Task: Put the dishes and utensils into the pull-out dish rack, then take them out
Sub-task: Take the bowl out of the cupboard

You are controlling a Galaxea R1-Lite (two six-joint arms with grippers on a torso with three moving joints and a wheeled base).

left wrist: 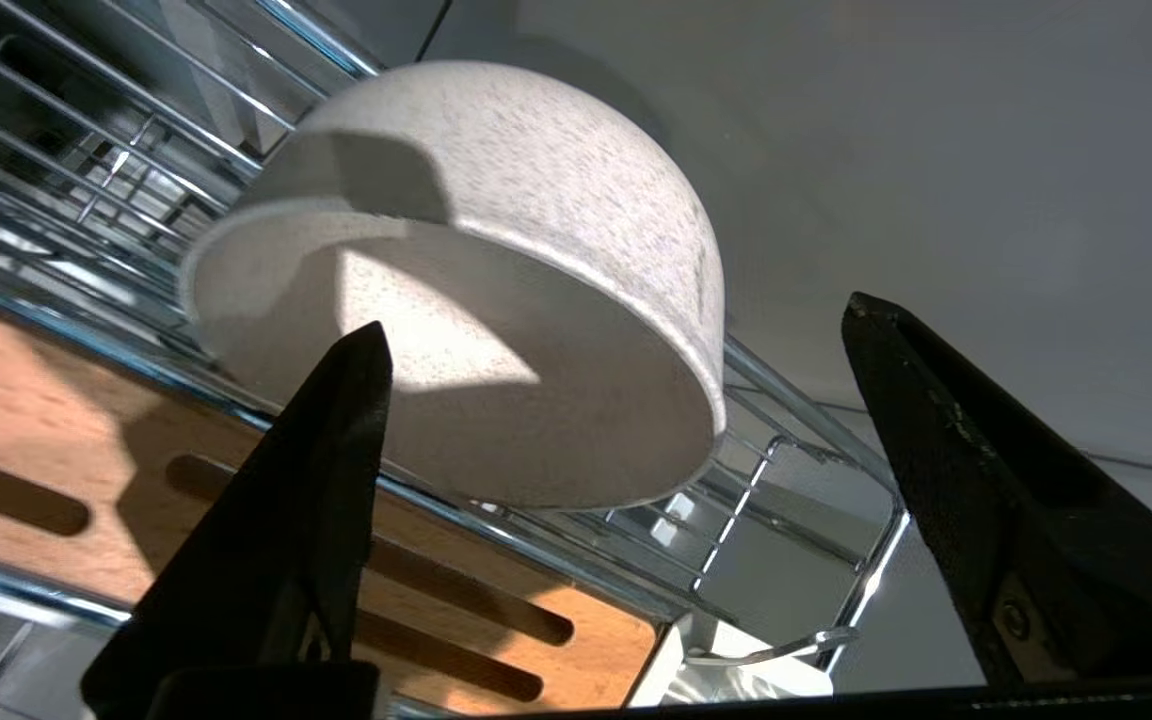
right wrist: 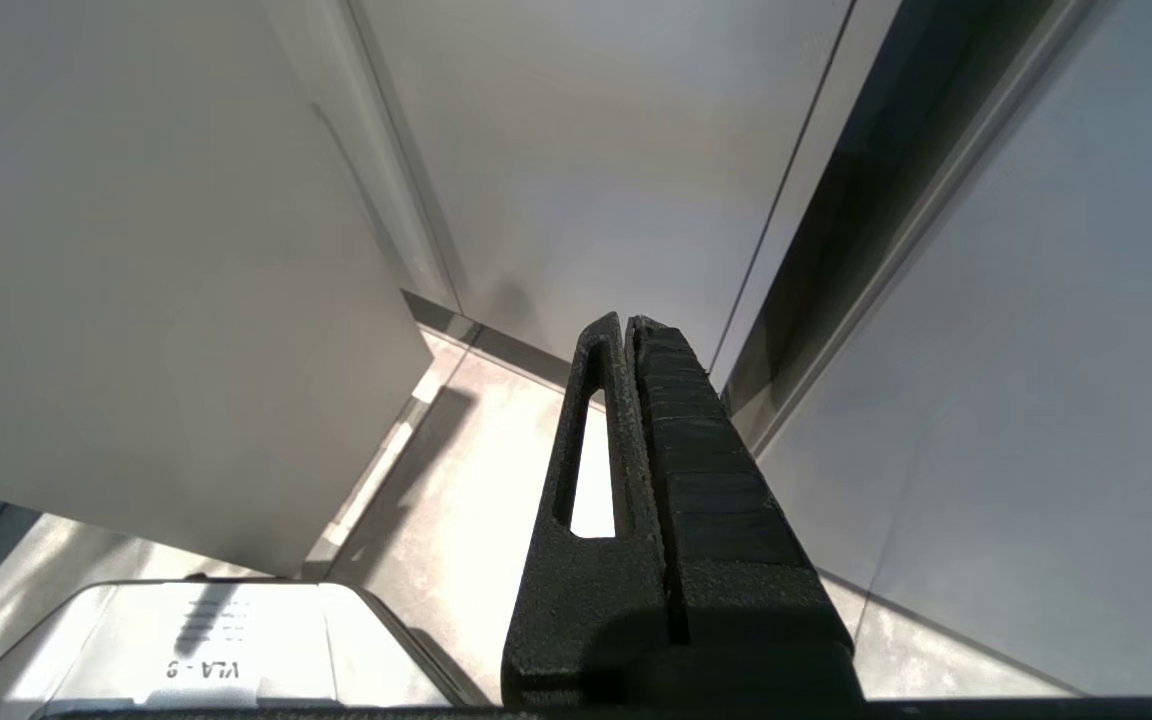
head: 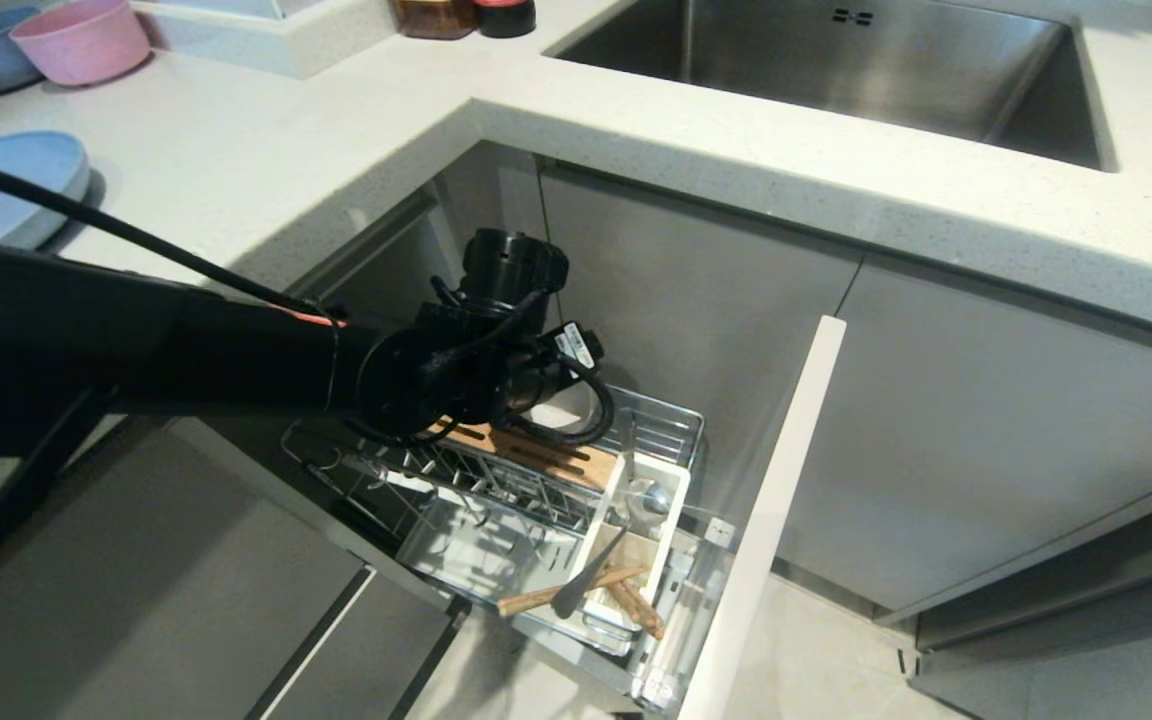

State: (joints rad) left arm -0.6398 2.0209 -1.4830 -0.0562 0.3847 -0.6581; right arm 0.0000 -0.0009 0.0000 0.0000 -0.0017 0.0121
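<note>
The left gripper [left wrist: 616, 420] is seen low in the pulled-out dish rack [head: 456, 520], its fingers [left wrist: 286, 520] spread wide with nothing between them. The cream bowl [left wrist: 496, 290] sits tilted on the chrome wires, rim facing the wrist camera, directly ahead of the open fingers and apart from them; one fingertip is lined up before the rim, the other stands clear to the side. The slotted wooden strip [left wrist: 56, 440] runs just beside the bowl.

In the head view the bowl [head: 561, 410] is glimpsed past the wrist, at the back of the rack. The spoon [head: 648, 497] and the chopsticks [head: 576, 590] are already lodged in the white caddy [head: 671, 520], long axes leaning toward the front panel [head: 766, 520]. The blue plate [head: 6, 185] lies up on the worktop [head: 266, 160], well apart from the rack and on the left arm's side, so that arm is judged the nearer one for it.

The right gripper [right wrist: 631, 330] is parked beside the cabinet fronts, fingers pressed together and empty. A label beneath it is printed upside down; it appears to say "VLA - 9".
</note>
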